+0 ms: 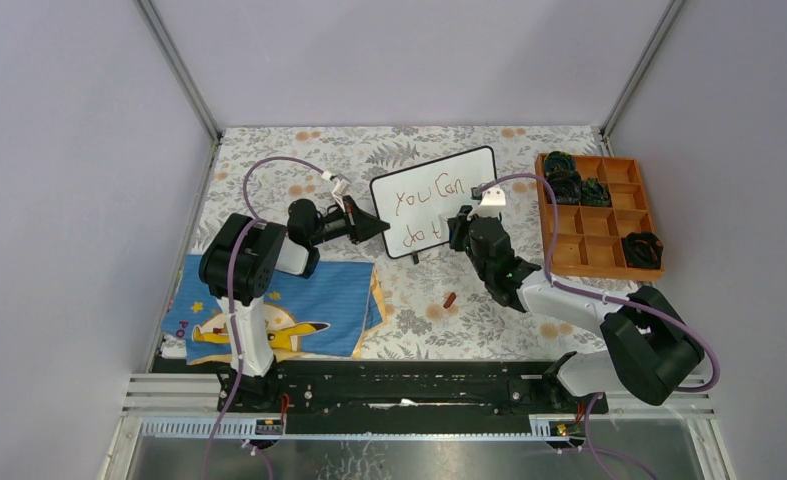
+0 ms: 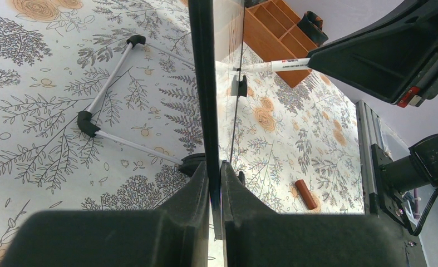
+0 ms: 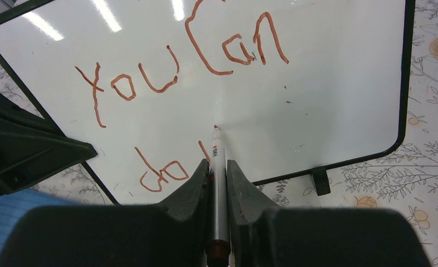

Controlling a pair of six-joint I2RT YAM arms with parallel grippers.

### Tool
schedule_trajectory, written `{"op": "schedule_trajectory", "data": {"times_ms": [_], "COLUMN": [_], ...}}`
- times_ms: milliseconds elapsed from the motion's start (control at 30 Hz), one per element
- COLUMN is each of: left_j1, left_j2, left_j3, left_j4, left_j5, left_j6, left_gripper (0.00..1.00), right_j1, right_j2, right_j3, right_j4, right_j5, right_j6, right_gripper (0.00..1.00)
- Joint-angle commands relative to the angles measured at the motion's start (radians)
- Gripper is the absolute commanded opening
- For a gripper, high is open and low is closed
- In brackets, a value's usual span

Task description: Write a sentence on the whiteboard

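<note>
The whiteboard stands upright mid-counter, toward the far edge. The left gripper is clamped on its left edge. The left wrist view shows this, with the board edge-on.

The right wrist view reads the sentence: "You Can" above "do" and one further stroke. The right gripper is closed on a marker, its tip at the board.

An orange tray sits at the far right corner and a blue cloth at the near left. A brown cap lies on the floral cover. The walls are lilac.

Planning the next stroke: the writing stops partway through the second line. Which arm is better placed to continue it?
Right. The right end effector grips the marker, tip at the whiteboard; the left end effector clamps the board's edge, steadying it.
</note>
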Motion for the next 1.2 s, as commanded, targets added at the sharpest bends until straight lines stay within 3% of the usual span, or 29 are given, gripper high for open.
{"op": "schedule_trajectory", "data": {"times_ms": [0, 1167], "left_j1": [-0.026, -0.028], "left_j2": [0.018, 0.016], "left_j3": [-0.013, -0.01], "left_j4": [-0.139, -0.152], "left_j5": [-0.005, -0.005], "left_j6": [0.081, 0.089], "left_gripper": [0.0, 0.0], "right_j1": [-0.006, -0.007], "right_j2": [-0.013, -0.029], "right_j3": [-0.014, -0.035], "right_j4": [0.006, -0.033], "right_j5": [0.02, 0.005], "right_j6": [0.013, 0.025], "right_gripper": [0.0, 0.0]}}
